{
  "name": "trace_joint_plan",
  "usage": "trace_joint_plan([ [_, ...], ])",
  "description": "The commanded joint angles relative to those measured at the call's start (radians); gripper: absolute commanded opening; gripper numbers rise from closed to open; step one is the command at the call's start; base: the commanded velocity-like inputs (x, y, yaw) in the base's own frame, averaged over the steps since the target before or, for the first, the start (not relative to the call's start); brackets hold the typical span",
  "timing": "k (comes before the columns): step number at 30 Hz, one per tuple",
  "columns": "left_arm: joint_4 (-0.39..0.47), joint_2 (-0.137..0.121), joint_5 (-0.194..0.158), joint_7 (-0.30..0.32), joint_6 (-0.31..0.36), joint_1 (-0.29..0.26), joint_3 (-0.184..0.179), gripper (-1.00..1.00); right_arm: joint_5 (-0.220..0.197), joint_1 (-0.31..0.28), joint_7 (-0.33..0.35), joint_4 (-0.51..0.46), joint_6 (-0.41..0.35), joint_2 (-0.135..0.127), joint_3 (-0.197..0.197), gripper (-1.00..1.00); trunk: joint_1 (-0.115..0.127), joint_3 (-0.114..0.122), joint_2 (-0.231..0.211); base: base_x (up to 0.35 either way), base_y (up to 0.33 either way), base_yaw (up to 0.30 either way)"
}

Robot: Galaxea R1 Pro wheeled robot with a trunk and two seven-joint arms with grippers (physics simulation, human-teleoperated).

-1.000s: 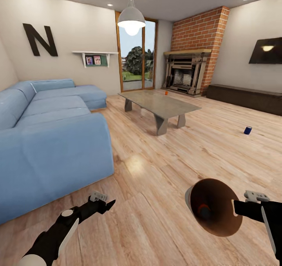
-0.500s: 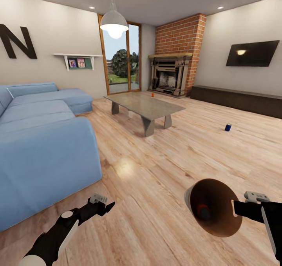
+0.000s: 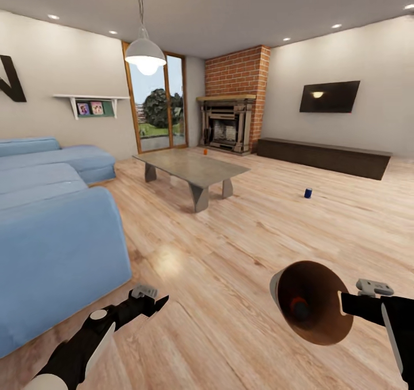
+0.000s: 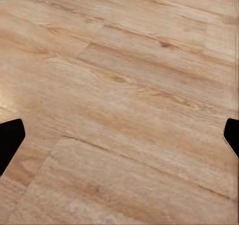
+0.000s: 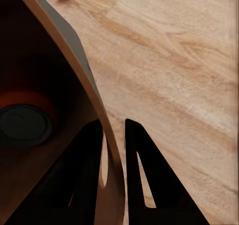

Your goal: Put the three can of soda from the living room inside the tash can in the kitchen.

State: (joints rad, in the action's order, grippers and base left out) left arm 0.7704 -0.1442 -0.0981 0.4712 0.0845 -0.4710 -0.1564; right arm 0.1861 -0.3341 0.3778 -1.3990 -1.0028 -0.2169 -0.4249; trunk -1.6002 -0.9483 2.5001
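My right gripper is shut on the rim of the tash can, held low at the right with its coppery mouth tipped toward the head camera. An orange can of soda lies inside it. The right wrist view shows the fingers straddling the tash can's rim, with the can's top deep inside. A dark blue can stands on the living room floor further ahead to the right. Another orange can sits on the floor beyond the coffee table. My left gripper hangs open over bare planks.
A blue sofa fills the left side. The grey coffee table stands mid-room. Behind it are a brick fireplace and glass door; a low dark bench and wall television line the right wall. Wood floor lies open ahead.
The whole view has swung to the right, so sofa, table and blue can drift leftward in the picture. Both arms keep their pose, and the bin stays in the right gripper.
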Motion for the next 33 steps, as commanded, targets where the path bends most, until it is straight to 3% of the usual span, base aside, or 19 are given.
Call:
trace_joint_plan([
  [1, 0.000, 0.000, 0.001, 0.000, 0.000, 0.000, 0.000, 1.00, -0.021, 0.000, 0.002, 0.000, -0.002, 0.002, 0.001, -1.00, 0.003, 0.004, -0.005, 0.000, 0.000, -0.234],
  [9, -0.002, 0.000, 0.001, 0.000, 0.000, 0.000, -0.001, 1.00, -0.016, 0.000, -0.003, 0.000, -0.001, 0.024, 0.001, -1.00, 0.033, 0.034, -0.061, 0.000, 0.000, -0.234],
  [30, -0.008, 0.000, 0.001, 0.000, 0.000, 0.000, -0.002, 1.00, -0.021, 0.000, -0.005, 0.009, 0.000, 0.029, 0.002, -1.00, 0.114, 0.106, -0.208, 0.000, 0.000, -0.226],
  [33, -0.008, 0.000, 0.002, 0.000, -0.011, 0.000, -0.002, 1.00, -0.020, 0.000, -0.006, 0.010, 0.000, 0.039, 0.001, -1.00, 0.125, 0.111, -0.229, 0.000, 0.000, -0.135],
])
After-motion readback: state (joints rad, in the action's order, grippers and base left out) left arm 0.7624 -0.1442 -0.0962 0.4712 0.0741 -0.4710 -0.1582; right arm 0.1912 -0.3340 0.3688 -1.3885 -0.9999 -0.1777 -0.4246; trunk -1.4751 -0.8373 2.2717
